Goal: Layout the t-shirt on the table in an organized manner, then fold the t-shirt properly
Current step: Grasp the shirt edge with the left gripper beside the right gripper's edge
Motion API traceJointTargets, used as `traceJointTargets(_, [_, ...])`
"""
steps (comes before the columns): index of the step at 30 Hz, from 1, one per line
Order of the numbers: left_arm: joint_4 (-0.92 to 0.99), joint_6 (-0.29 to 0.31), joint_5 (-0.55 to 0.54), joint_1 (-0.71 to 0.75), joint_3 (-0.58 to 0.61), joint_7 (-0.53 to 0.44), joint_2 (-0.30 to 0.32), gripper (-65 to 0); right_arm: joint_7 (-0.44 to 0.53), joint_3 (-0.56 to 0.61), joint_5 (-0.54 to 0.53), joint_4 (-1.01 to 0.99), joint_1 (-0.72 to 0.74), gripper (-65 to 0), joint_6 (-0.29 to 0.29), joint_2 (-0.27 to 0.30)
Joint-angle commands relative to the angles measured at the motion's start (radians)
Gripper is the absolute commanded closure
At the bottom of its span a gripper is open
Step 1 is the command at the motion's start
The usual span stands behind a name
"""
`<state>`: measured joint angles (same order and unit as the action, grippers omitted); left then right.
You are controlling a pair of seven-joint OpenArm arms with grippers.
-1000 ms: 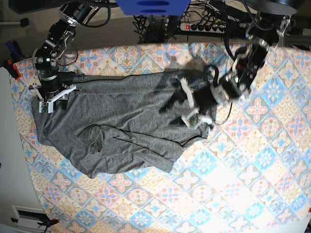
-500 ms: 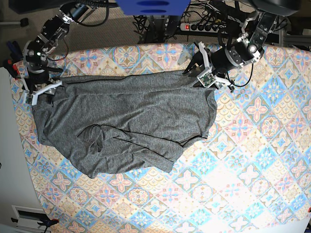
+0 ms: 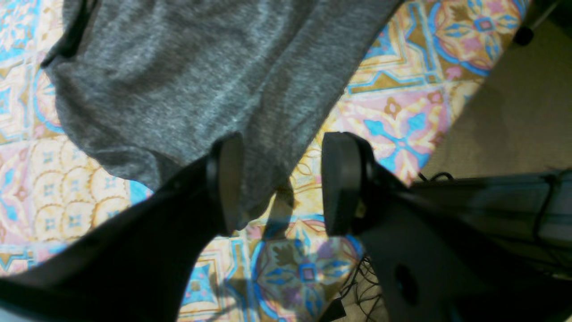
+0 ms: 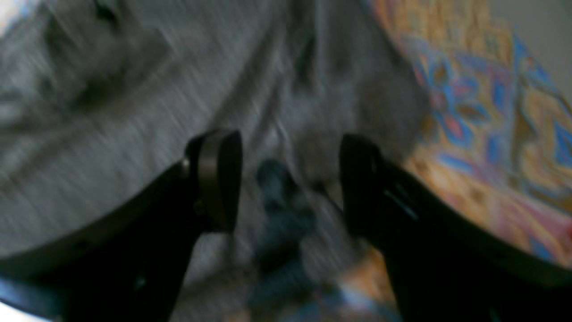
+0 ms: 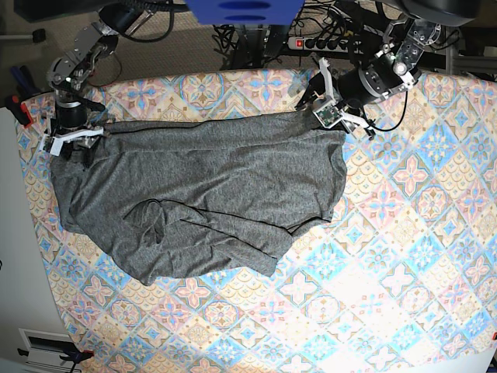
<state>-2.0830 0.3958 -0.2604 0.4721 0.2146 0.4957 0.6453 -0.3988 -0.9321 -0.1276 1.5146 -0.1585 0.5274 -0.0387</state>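
Base view shows one table [image 5: 404, 256] carrying one t-shirt [image 5: 202, 194], which lies rumpled from centre toward 9 o'clock, its 6 o'clock edge bunched in folds. Being soft, light knit, it will likely drape and drag rather than hold shape, so it is best taken at hem corners or shoulder seams. Two grippers are counted: the left gripper [image 3: 279, 183], at the 1 o'clock corner, is released with cloth only beside one finger, and the right gripper [image 4: 290, 179], at 10 o'clock, stands parted over cloth, gripping nothing.
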Motion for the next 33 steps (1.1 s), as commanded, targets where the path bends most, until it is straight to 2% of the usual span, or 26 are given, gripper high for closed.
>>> traceJointTargets(1, [-0.021, -0.002, -0.006, -0.002, -0.005, -0.018, 0.009, -28.1, 0.019, -0.003, -0.008, -0.003, 0.004, -33.8, 0.003, 0.012])
traceJointTargets(5, [-0.021, -0.002, -0.006, -0.002, -0.005, -0.016, 0.009, -28.1, 0.022, -0.040, -0.008, -0.069, 0.004, -33.8, 0.003, 0.018])
traceJointTargets(11, [-0.021, -0.002, -0.006, -0.003, -0.005, -0.016, 0.008, -28.1, 0.024, -0.074, -0.008, -0.174, 0.004, -33.8, 0.003, 0.122])
traceJointTargets(13, [-0.021, -0.002, -0.006, -0.003, -0.005, -0.016, 0.008, -28.1, 0.024, -0.075, -0.008, -0.200, 0.004, -33.8, 0.003, 0.139])
traceJointTargets(33, [-0.021, -0.004, -0.006, -0.002, -0.005, -0.015, 0.006, -27.9, 0.022, -0.071, -0.004, -0.199, 0.084, -33.8, 0.003, 0.141])
